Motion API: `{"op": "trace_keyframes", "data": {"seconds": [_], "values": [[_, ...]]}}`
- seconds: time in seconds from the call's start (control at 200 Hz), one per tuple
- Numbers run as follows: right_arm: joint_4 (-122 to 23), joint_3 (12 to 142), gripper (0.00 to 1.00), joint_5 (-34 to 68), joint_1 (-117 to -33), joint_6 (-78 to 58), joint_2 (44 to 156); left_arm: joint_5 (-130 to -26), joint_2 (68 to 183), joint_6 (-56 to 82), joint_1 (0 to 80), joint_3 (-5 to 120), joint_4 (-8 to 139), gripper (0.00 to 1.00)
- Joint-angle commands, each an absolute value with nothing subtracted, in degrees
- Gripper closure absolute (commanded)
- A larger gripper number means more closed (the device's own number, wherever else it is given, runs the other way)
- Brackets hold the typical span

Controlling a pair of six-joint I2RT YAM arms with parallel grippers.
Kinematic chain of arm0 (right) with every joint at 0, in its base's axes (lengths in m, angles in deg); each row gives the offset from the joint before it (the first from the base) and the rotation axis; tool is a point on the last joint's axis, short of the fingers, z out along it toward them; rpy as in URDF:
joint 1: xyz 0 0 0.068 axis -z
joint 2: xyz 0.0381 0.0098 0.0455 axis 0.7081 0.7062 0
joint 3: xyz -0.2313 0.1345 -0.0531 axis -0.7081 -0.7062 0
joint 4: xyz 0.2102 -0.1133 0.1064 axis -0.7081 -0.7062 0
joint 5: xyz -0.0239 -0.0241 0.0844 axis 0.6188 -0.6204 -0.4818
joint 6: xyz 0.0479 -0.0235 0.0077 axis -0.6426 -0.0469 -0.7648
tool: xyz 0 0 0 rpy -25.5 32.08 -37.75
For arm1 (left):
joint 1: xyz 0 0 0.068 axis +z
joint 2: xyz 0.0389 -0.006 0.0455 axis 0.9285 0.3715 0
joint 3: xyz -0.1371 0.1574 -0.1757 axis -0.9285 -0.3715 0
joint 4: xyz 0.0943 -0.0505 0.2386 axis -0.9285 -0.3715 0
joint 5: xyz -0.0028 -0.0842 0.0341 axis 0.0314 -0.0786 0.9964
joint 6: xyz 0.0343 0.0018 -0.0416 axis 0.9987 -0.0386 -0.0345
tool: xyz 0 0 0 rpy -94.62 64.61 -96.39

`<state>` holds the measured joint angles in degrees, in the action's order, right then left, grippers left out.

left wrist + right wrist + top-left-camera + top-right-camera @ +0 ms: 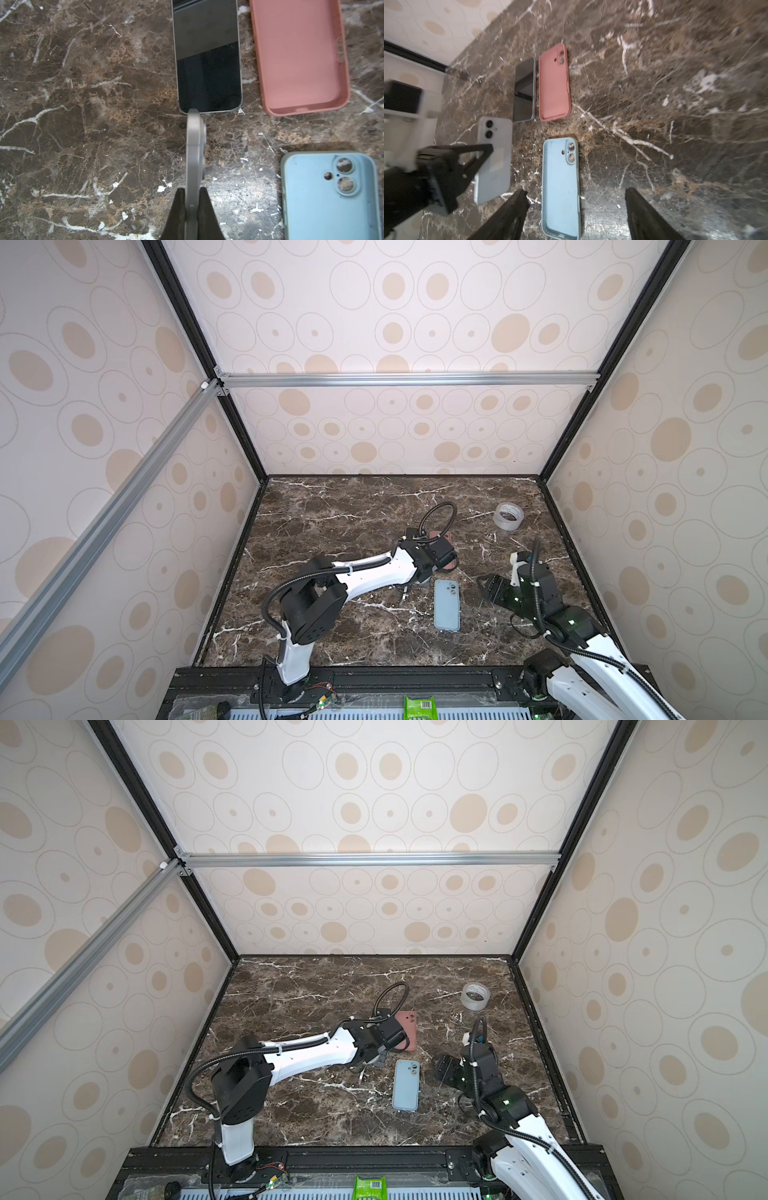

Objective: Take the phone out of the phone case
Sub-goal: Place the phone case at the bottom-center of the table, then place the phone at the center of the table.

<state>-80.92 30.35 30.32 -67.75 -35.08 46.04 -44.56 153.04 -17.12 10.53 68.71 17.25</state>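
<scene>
My left gripper is shut on a white phone, gripping it on edge above the table; the right wrist view shows the phone's back with two lenses. The light blue phone case lies on the marble with its hollow side up and nothing in it. My right gripper is open, its jaws standing wide apart to the right of the case. In both top views the left gripper is left of the case and the right gripper is to its right.
A pink case lies hollow side up behind the blue one. A second phone lies beside it, dark screen up. A tape roll stands at the back right. A green packet sits on the front rail.
</scene>
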Motion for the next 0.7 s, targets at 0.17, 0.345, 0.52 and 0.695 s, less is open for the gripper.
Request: {"op": "trace_keyframes", "data": {"seconds": [0.17,0.345,0.52,0.695], "values": [[-88.5,33.65,0.23,34.74,-67.4,-32.96,44.37,-39.28,157.8,-23.25,8.24,75.6,8.74,1.0],[-88.57,33.29,0.23,34.24,-67.43,-32.8,43.75,-39.3,159.32,-24.56,7.64,76.79,7.46,1.0],[-89.03,33.13,0.23,34.05,-67.34,-32.13,43.2,-39.44,160.04,-25.35,7.25,77.63,7.66,0.95],[-89.25,32.59,0.23,33.65,-67.34,-32.33,42.31,-40.22,159.93,-25.53,7.11,77.16,9.36,0.95]]}}
